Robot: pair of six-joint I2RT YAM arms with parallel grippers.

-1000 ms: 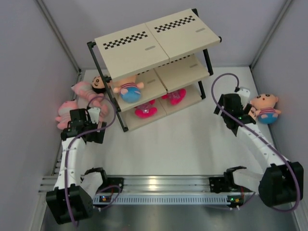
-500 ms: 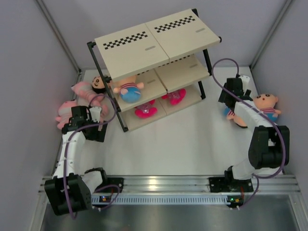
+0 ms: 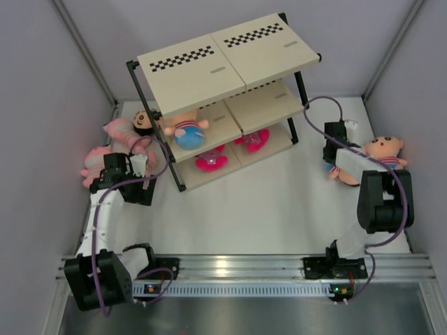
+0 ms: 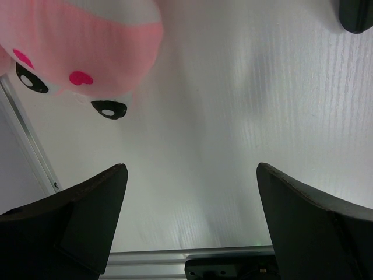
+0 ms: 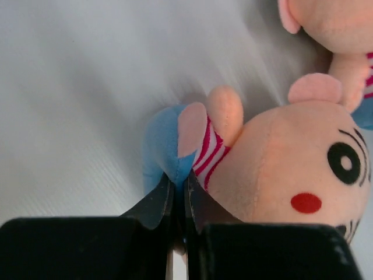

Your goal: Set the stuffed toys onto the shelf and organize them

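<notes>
My right gripper (image 5: 179, 178) is shut, pinching the blue bottom of a boy doll (image 5: 280, 169) with a red-striped shirt. From above, the right gripper (image 3: 337, 166) sits at the table's right side with that doll (image 3: 347, 176) under it. A second boy doll (image 3: 385, 151) lies just beside it, its peach head (image 5: 335, 23) showing in the right wrist view. My left gripper (image 4: 189, 198) stands open over bare table, a pink toy (image 4: 87, 46) ahead of its left finger. The shelf (image 3: 223, 59) holds a boy doll (image 3: 186, 130) on its middle board and two pink toys (image 3: 209, 159) (image 3: 253, 139) on the bottom one.
Left of the shelf lie two pink toys (image 3: 120, 130) (image 3: 94, 165) and a dark-haired doll head (image 3: 143, 121), close to the left gripper (image 3: 130, 169). A black shelf foot (image 4: 355, 14) shows at the top right of the left wrist view. Grey walls close in both sides.
My right gripper has gone from open to shut on the boy doll's blue bottom, and the right arm has folded upright. The left arm has barely shifted.
</notes>
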